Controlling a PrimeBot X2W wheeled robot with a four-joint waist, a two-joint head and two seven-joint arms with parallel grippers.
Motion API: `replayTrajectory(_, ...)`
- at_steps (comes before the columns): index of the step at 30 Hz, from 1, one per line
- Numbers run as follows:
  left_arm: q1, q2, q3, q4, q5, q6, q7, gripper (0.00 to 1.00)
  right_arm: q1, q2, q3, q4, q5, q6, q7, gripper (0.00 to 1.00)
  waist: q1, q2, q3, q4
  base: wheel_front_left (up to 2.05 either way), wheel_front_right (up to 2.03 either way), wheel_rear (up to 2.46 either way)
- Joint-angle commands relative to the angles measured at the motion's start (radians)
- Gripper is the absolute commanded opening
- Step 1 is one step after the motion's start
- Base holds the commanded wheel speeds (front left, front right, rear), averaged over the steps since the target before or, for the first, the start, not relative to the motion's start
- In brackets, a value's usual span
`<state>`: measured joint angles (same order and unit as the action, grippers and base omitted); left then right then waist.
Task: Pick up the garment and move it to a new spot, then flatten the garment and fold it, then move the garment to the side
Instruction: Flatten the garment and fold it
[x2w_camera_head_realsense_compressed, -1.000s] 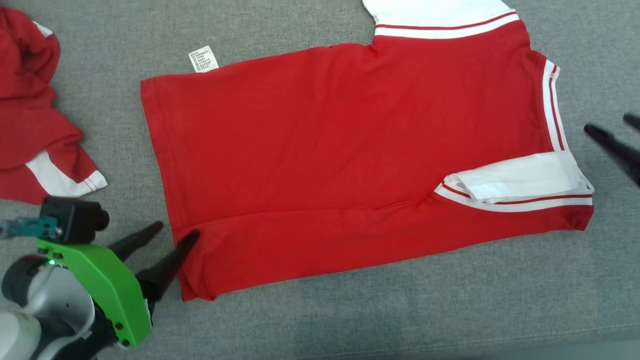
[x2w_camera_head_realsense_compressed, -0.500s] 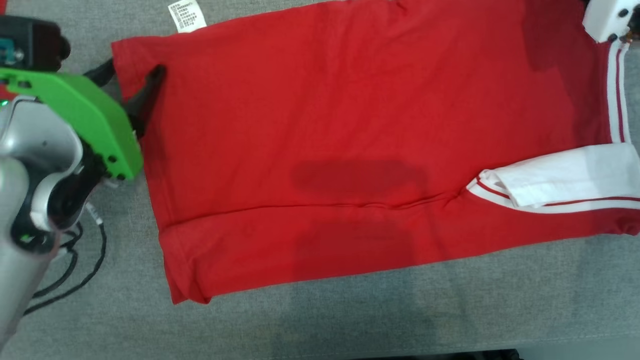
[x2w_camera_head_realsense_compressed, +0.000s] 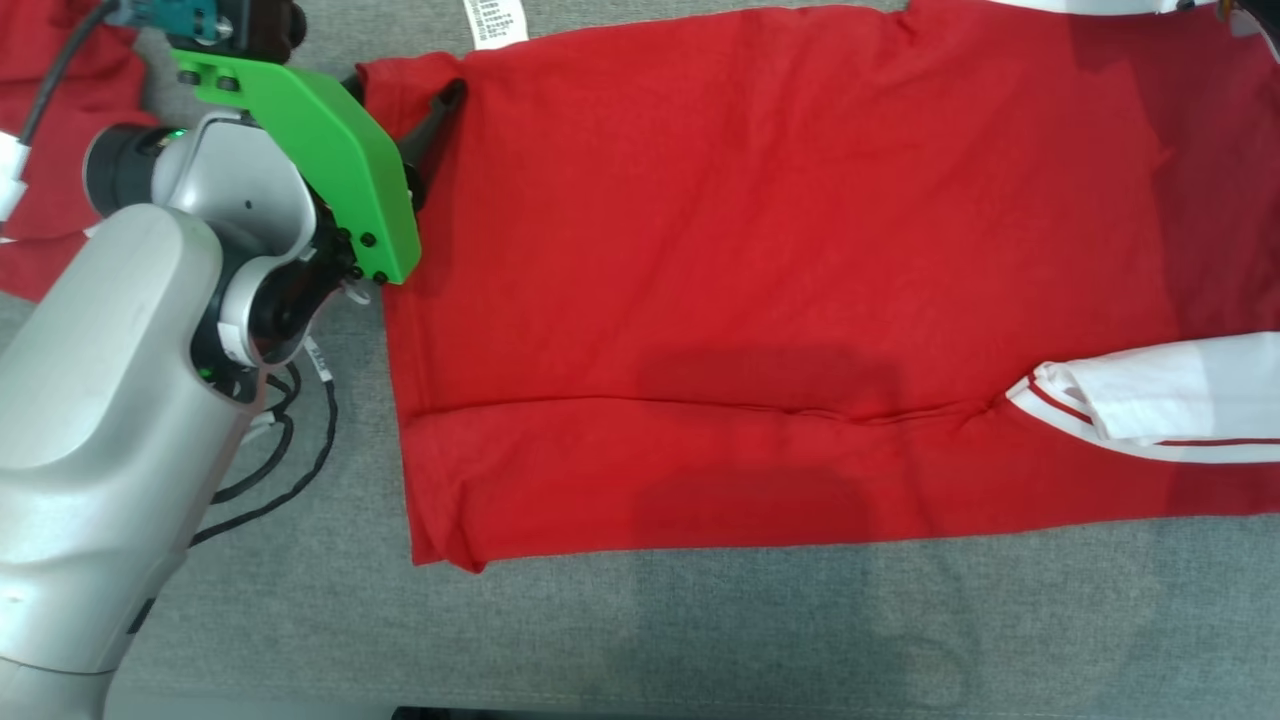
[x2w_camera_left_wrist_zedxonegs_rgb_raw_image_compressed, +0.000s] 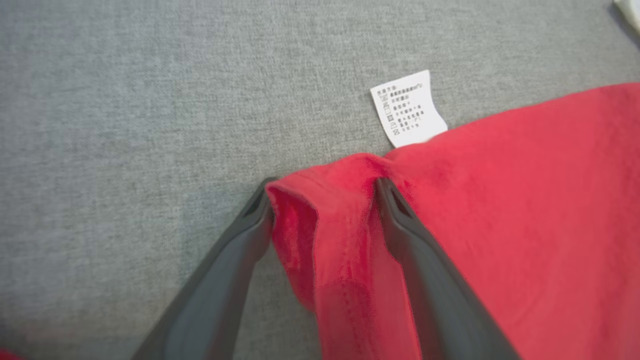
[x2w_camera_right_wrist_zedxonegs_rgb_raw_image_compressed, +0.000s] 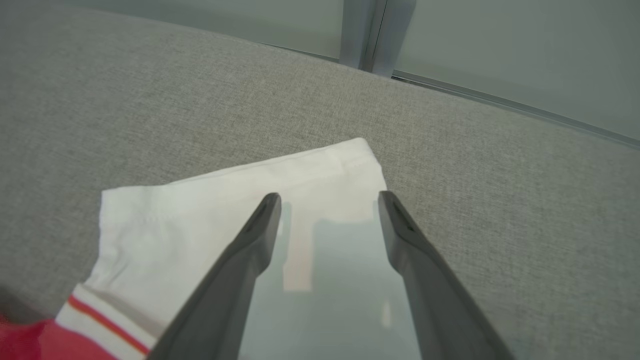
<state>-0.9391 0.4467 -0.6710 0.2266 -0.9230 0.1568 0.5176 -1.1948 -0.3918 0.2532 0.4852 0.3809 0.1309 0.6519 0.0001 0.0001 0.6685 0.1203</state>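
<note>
The shirt (x2w_camera_head_realsense_compressed: 750, 250) lies flat across the cushion (x2w_camera_head_realsense_compressed: 700, 620), its near edge folded over. The left gripper (x2w_camera_left_wrist_zedxonegs_rgb_raw_image_compressed: 325, 190) stands wide open astride the far hem corner by the label (x2w_camera_left_wrist_zedxonegs_rgb_raw_image_compressed: 407, 107) (nothing pinched yet). The right gripper (x2w_camera_right_wrist_zedxonegs_rgb_raw_image_compressed: 328, 200), equally wide and empty, hovers over the white sleeve (x2w_camera_right_wrist_zedxonegs_rgb_raw_image_compressed: 200, 215), probably so both far corners can lift together for the next fold.

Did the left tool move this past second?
Yes. The left tool went from the near corner of the red fabric shirt to the far one, beside the white care label.
</note>
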Motion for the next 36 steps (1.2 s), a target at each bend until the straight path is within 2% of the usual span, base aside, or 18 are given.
replayTrajectory(1, 0.044, -0.023, -0.043, 0.052, -0.007, -0.016, 0.021, 1.00, -0.020, -0.006, 0.005, 0.033, -0.016, 0.000, -0.017, 1.00, -0.0001, -0.0001, -0.014, 0.018, 0.00, 0.00, 0.00)
replayTrajectory(15, 0.025, -0.068, -0.069, 0.119, -0.024, -0.058, 0.029, 1.00, -0.074, -0.010, -0.048, 0.191, -0.073, 0.000, -0.049, 1.00, -0.0001, -0.0001, 0.008, 0.037, 0.00, 0.00, 0.00)
replayTrajectory(16, 0.025, -0.066, -0.074, 0.123, -0.022, -0.060, 0.031, 0.91, -0.075, -0.008, -0.051, 0.200, -0.077, 0.000, -0.048, 1.00, -0.0001, -0.0001, 0.010, 0.038, 0.00, 0.00, 0.00)
replayTrajectory(17, 0.024, -0.066, -0.075, 0.125, -0.021, -0.063, 0.031, 0.48, -0.075, -0.005, -0.053, 0.208, -0.080, 0.000, -0.051, 1.00, -0.0001, -0.0001, 0.012, 0.039, 0.00, 0.00, 0.00)
replayTrajectory(18, 0.023, -0.066, -0.077, 0.126, -0.020, -0.065, 0.030, 0.33, -0.074, -0.001, -0.054, 0.213, -0.085, 0.000, -0.055, 1.00, -0.0001, -0.0001, 0.013, 0.040, 0.00, 0.00, 0.00)
replayTrajectory(19, 0.022, -0.068, -0.079, 0.127, -0.020, -0.070, 0.030, 0.00, -0.073, 0.005, -0.054, 0.218, -0.087, 0.000, -0.060, 1.00, -0.0001, -0.0001, 0.014, 0.041, 0.00, 0.00, 0.00)
replayTrajectory(22, 0.016, -0.079, -0.086, 0.119, -0.027, -0.089, 0.032, 0.00, -0.073, 0.021, -0.052, 0.229, -0.091, 0.000, -0.067, 1.00, -0.0001, -0.0001, 0.018, 0.045, 0.00, 0.00, 0.00)
replayTrajectory(23, 0.015, -0.082, -0.085, 0.115, -0.032, -0.091, 0.032, 0.00, -0.075, 0.022, -0.053, 0.234, -0.092, 0.000, -0.070, 0.91, -0.0001, -0.0001, 0.020, 0.047, 0.00, 0.00, 0.00)
replayTrajectory(24, 0.012, -0.081, -0.083, 0.112, -0.034, -0.096, 0.031, 0.00, -0.079, 0.024, -0.054, 0.239, -0.093, 0.000, -0.074, 0.73, -0.0001, -0.0001, 0.021, 0.048, 0.00, 0.00, 0.00)
replayTrajectory(27, 0.013, -0.086, -0.078, 0.102, -0.043, -0.107, 0.019, 0.00, -0.079, 0.030, -0.053, 0.252, -0.078, 0.000, -0.079, 0.00, -0.0001, -0.0001, 0.022, 0.053, 0.00, 0.00, 0.00)
replayTrajectory(36, 0.039, -0.048, -0.031, 0.053, -0.037, -0.122, -0.075, 0.00, -0.092, 0.002, -0.028, 0.169, 0.036, 0.000, -0.161, 0.00, -0.0001, -0.0001, 0.005, 0.029, 0.00, 0.00, 0.00)
